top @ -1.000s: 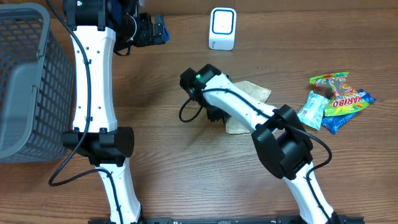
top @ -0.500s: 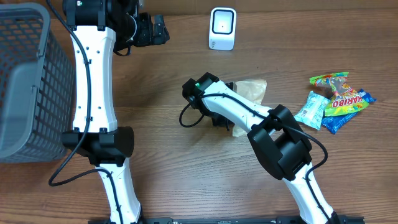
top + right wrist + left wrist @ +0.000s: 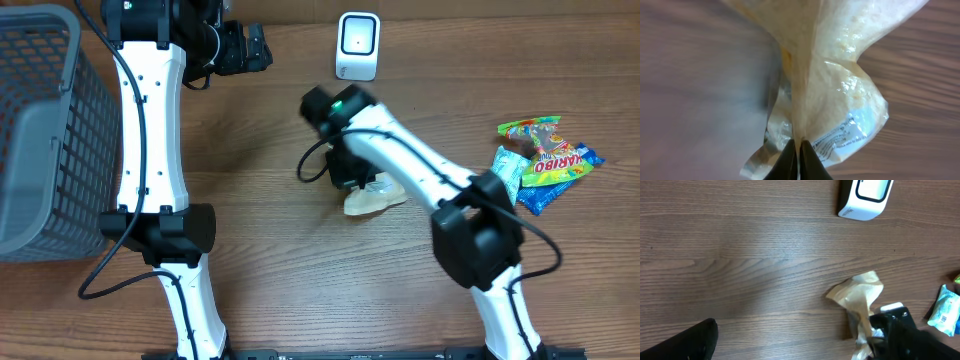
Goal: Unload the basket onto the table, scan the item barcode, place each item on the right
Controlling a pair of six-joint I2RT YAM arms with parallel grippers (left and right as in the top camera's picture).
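The pouch (image 3: 840, 65) is being cut off by the top edge beyond the fingers (image 3: 785, 164); left of them the surface (image 3: 690, 90) is being blurred.

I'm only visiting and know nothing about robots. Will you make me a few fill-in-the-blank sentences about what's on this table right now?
The right gripper is ____ on the tan bag.
The grey basket stands at the table's ____ edge, seen from overhead.
The snack packets lie to the ____ of the bag, seen from overhead.
The left gripper holds ____.
Missing words: shut; left; right; nothing.
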